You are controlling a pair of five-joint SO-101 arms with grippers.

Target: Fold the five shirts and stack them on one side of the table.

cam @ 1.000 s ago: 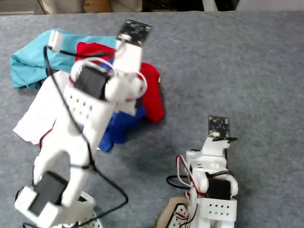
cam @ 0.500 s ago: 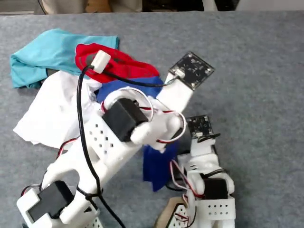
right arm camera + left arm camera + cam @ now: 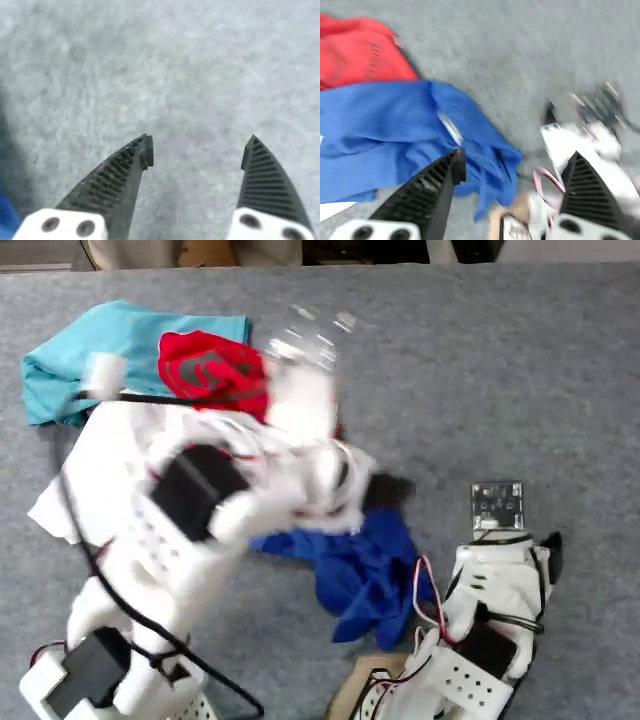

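Two grippers, both with fingers spread wide and nothing between them. My right gripper (image 3: 200,145) hangs over bare grey worktop (image 3: 500,370), and my right arm (image 3: 490,585) is folded close to its base at the near edge. Just beside that arm lies the blue shirt (image 3: 365,575), crumpled, not folded. Its long axis runs slantwise: one end points at the near edge by the right arm, the other reaches back toward the heap under my left arm (image 3: 200,500). My left gripper (image 3: 516,160) hovers above the blue shirt's ragged end, one finger over the cloth, the other over the right arm. The left arm is a blur in the high view and hides where the blue meets the rest. Beyond it, the white shirt (image 3: 95,455) sprawls on the left side. The red shirt (image 3: 210,370) is bunched behind that, touching the blue in my left wrist view. Farthest, the teal shirt (image 3: 80,350) lies rumpled near the far left edge, the red lapping over it.
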